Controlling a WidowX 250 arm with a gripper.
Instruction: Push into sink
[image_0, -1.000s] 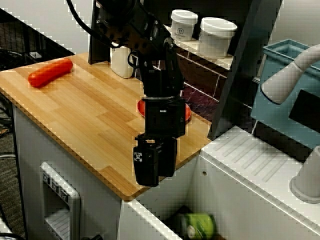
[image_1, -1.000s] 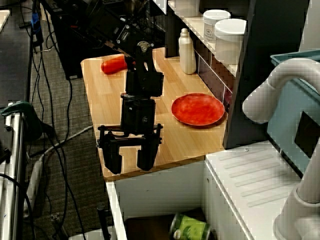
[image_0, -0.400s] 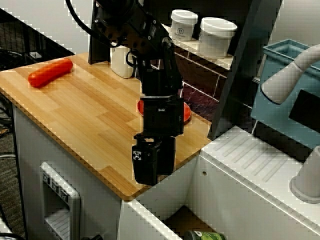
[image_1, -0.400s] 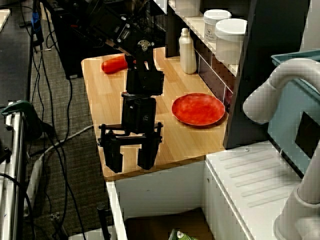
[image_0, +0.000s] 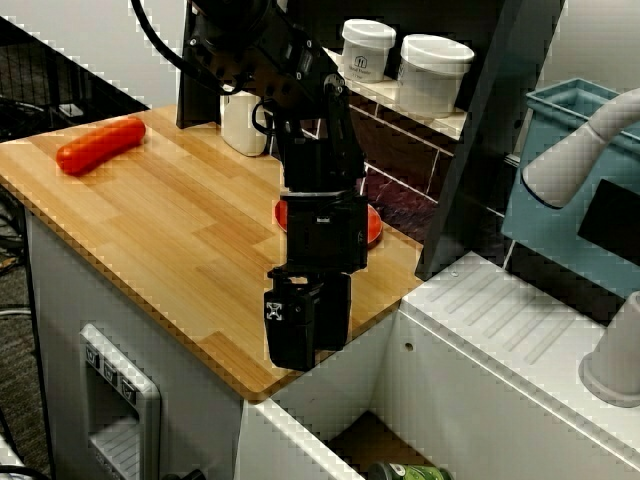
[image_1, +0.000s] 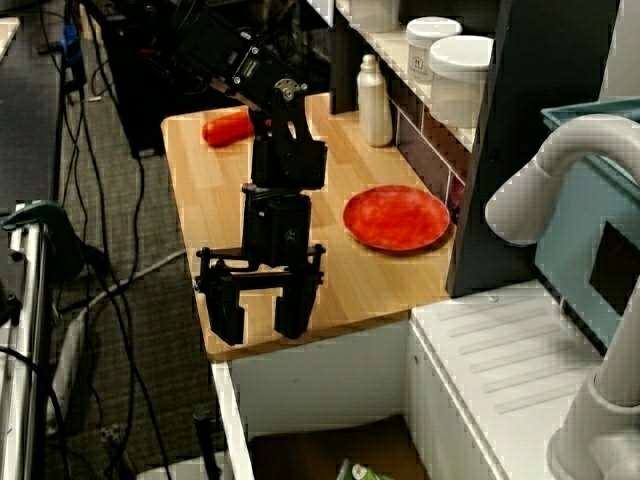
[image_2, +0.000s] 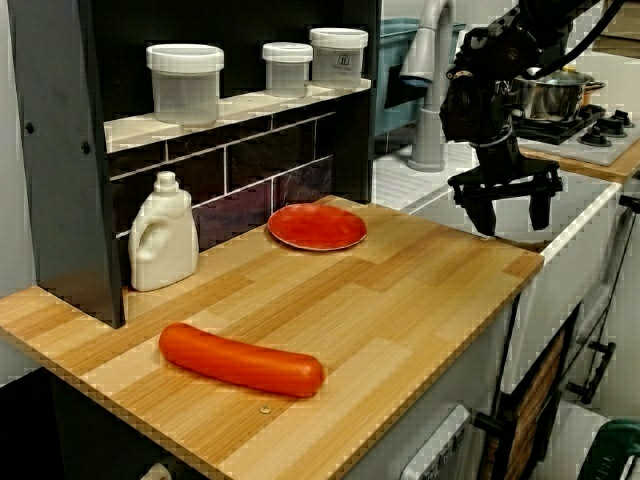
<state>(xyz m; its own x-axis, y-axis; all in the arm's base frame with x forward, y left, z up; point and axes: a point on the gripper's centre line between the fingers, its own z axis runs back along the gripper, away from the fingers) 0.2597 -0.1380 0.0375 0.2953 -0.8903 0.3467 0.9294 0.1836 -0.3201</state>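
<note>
Red first: a sausage (image_0: 100, 145) lies on the wooden table (image_0: 170, 230), far to the left of the fingers (image_1: 292, 310) and well apart from them. A white bottle (image_0: 243, 122) stands behind and to their left, against the back wall. The fingers themselves point down, spread wide, with nothing between them. They hang at the table's right-hand edge, their tips about level with the board. Whether a tip touches the wood cannot be told. Just behind them and to their right lies a red plate (image_1: 396, 217), near but clear of them.

Below and to the right of the fingers opens the sink (image_1: 320, 385). A green can (image_1: 358, 470) lies on its brown bottom, only partly in view at the lower edge of the picture.

My judgement is that the push is as good as done, since the can is already in the basin and nothing else sits at the edge. What remains is to finish cleanly. Lift the fingers straight up off the table edge before any sideways travel, so that a tip does not catch the board or the sink rim. Keep them spread and away from the plate behind. A swing backwards could knock it towards the wall or over the edge.
</note>
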